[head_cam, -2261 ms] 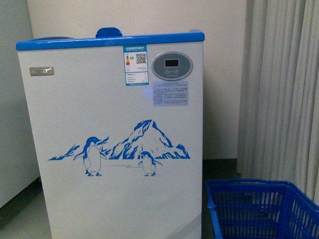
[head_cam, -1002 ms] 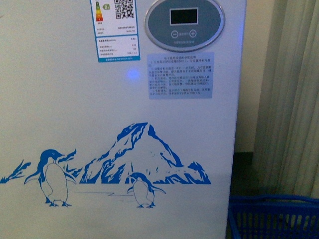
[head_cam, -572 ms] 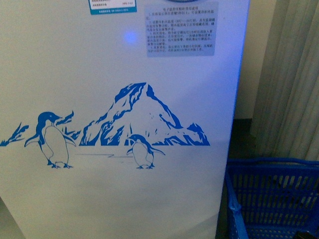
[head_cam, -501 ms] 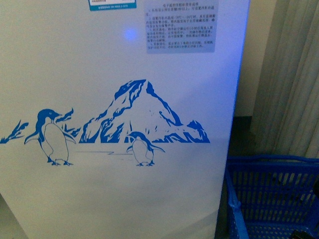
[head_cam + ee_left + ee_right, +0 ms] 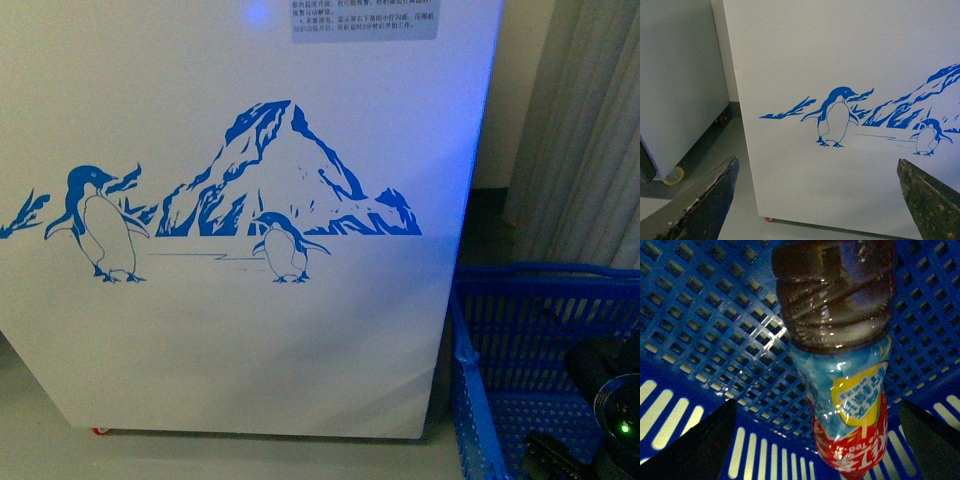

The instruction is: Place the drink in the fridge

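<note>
The drink [image 5: 840, 355] is a plastic bottle of dark reddish-brown liquid with a blue, yellow and red label. It lies in the blue plastic basket [image 5: 705, 315] in the right wrist view. My right gripper [image 5: 817, 405] is open just above it, one finger on each side, not touching. The right arm's dark body [image 5: 605, 400] shows over the basket [image 5: 540, 300] in the front view. The fridge [image 5: 250, 340] shows only its white front with the penguin picture. My left gripper [image 5: 817, 161] is open and empty, facing the fridge front [image 5: 840, 60].
A plain white cabinet [image 5: 680, 90] on casters stands left of the fridge with a narrow gap between them. A grey curtain [image 5: 590, 130] hangs behind the basket. The floor [image 5: 40, 440] is grey. The basket stands close to the fridge's right side.
The front view has closed in on the fridge and tilted down. The lid, display and energy label have left the frame. The basket looms larger, and the right arm now shows over it.
</note>
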`<control>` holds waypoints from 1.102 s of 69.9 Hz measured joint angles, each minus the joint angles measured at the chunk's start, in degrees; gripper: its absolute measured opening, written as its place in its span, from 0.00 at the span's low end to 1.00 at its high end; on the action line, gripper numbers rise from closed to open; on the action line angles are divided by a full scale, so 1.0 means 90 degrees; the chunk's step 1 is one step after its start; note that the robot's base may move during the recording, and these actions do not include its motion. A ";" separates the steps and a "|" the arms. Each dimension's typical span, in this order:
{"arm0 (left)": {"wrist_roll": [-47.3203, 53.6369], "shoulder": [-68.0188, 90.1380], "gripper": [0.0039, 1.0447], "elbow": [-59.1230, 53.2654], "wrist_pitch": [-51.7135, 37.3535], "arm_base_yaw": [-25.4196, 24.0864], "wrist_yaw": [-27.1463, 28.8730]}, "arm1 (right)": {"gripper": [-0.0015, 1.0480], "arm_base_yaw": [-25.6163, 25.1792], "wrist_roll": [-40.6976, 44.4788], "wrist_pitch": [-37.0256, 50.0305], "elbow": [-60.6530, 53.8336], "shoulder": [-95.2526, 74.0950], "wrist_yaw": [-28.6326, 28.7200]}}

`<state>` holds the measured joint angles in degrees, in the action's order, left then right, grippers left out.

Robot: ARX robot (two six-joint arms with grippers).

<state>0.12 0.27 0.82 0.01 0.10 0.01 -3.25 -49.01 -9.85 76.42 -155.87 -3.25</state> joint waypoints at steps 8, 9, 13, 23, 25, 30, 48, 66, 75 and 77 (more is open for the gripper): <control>0.0000 0.0000 0.92 0.0000 0.0000 0.0000 0.0000 | 0.93 -0.0044 0.0311 0.0151 0.0141 -0.0342 0.0029; 0.0000 0.0000 0.92 0.0000 0.0000 0.0000 0.0000 | 0.93 -0.0046 0.0350 0.0168 0.0153 -0.0376 0.0039; 0.0000 0.0000 0.92 0.0000 0.0000 0.0000 0.0000 | 0.93 -0.0087 0.0505 0.0238 0.0209 -0.0559 0.0109; 0.0000 0.0000 0.92 0.0000 0.0000 0.0000 0.0000 | 0.93 -0.0211 0.0816 0.0347 0.0391 -0.1039 0.0189; 0.0000 0.0000 0.92 0.0000 0.0000 0.0000 0.0000 | 0.93 -0.0219 0.0874 0.0355 0.0425 -0.1107 0.0189; 0.0000 0.0000 0.92 0.0000 0.0000 0.0000 0.0000 | 0.93 -0.0267 0.1003 0.0389 0.0542 -0.1309 0.0163; 0.0000 0.0000 0.92 0.0000 0.0000 0.0000 0.0000 | 0.93 -0.0372 0.1637 0.0423 0.0845 -0.1690 0.0063; 0.0000 0.0000 0.92 0.0000 0.0000 0.0000 0.0000 | 0.58 -0.0493 0.2098 0.0801 0.0636 -0.1608 0.0187; 0.0000 0.0000 0.92 0.0000 0.0000 0.0000 0.0000 | 0.44 -0.0532 0.2191 0.1022 0.0143 -0.1251 -0.0146; 0.0000 0.0000 0.92 0.0000 0.0000 0.0000 0.0000 | 0.40 -0.0571 0.2125 0.1110 -0.0068 -0.1103 -0.0204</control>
<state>0.12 0.27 0.82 0.01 0.10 0.01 -8.38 -29.89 0.14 75.81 -165.80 -5.08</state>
